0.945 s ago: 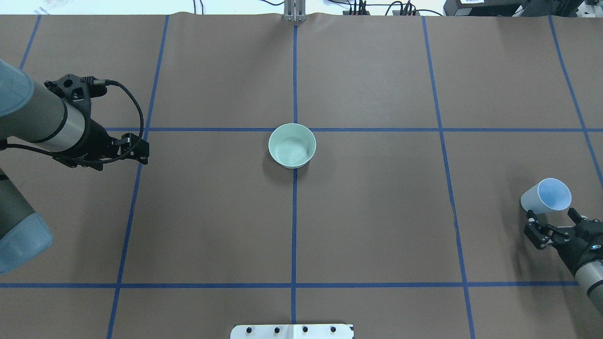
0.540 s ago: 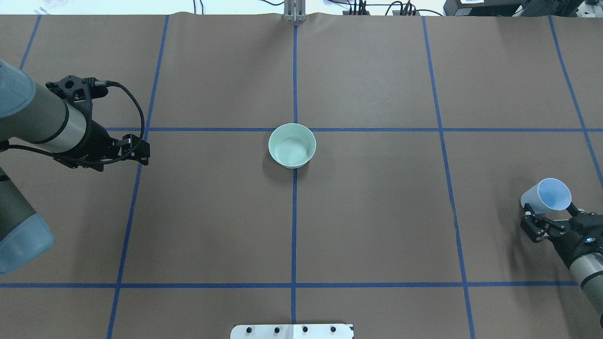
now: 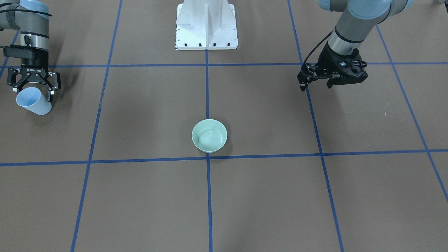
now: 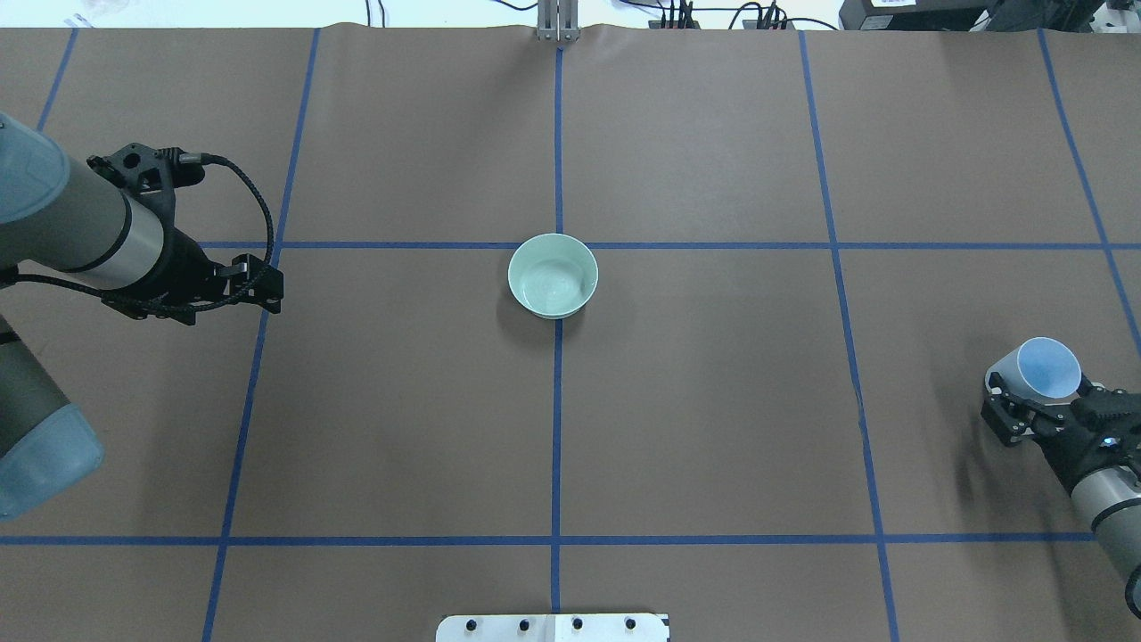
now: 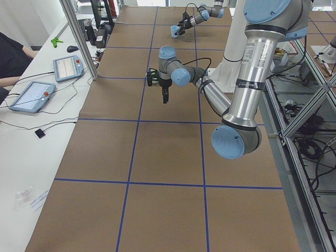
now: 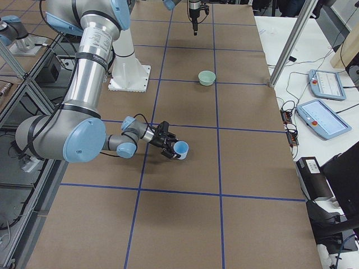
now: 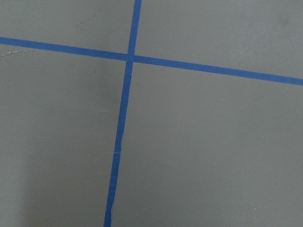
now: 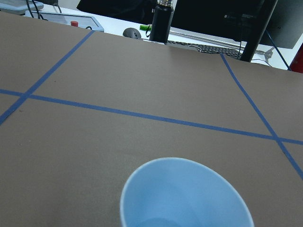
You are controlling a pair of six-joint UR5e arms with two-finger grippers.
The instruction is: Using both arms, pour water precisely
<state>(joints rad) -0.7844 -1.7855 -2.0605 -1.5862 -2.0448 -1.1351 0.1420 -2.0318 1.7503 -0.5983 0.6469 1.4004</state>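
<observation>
Right end effector (image 4: 1037, 406) around cup (image 4: 1034, 368)

A pale green bowl (image 4: 553, 275) sits mid-table (image 4: 713, 401).

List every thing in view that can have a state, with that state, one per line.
pale blue cup: between the right gripper's fingers, standing on the table, mouth straight up.
right gripper: around the cup; contact unclear.
left gripper: holds nothing, hangs above the table.
pale green bowl: upright at the table's centre, clear of both arms.
water: none to be seen in the bowl.
</observation>
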